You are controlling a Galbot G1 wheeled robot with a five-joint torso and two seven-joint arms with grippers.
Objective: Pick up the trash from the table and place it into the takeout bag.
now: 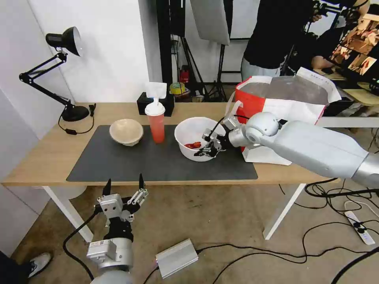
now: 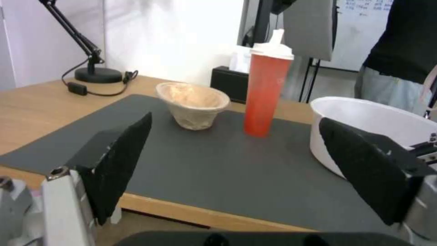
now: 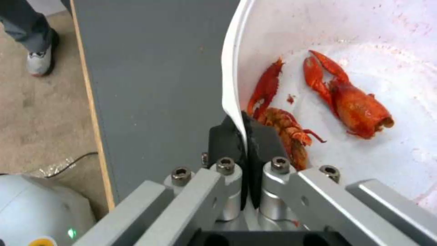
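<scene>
The right hand (image 1: pixel 209 148) is clamped on the near rim of the white plastic bowl (image 1: pixel 189 136), one pad inside the wall and one outside, as seen in the right wrist view (image 3: pixel 245 136). The bowl rests on the dark grey mat (image 1: pixel 158 161), at about 3 o'clock from the red drink cup (image 1: pixel 156 122); red crayfish scraps (image 3: pixel 350 99) lie on its smooth floor. The beige paper bowl (image 1: pixel 126 131) stands at 9 o'clock from the cup, apart from it. The takeout bag (image 1: pixel 284 106) stands open at the worktop's (image 1: pixel 43 157) right end, just beside the white bowl at 3 o'clock, its foil lining showing. The front strip of the mat is bare. The left hand (image 1: pixel 124 185) is held below the worktop's front edge, at 6 o'clock from the paper bowl, fingers spread apart and gripping nothing. A black desk lamp (image 1: pixel 65 79) is set at the far left corner, a black tissue box (image 1: pixel 156 102) behind the cup. The floor below is crossed by cables (image 1: pixel 316 236)
</scene>
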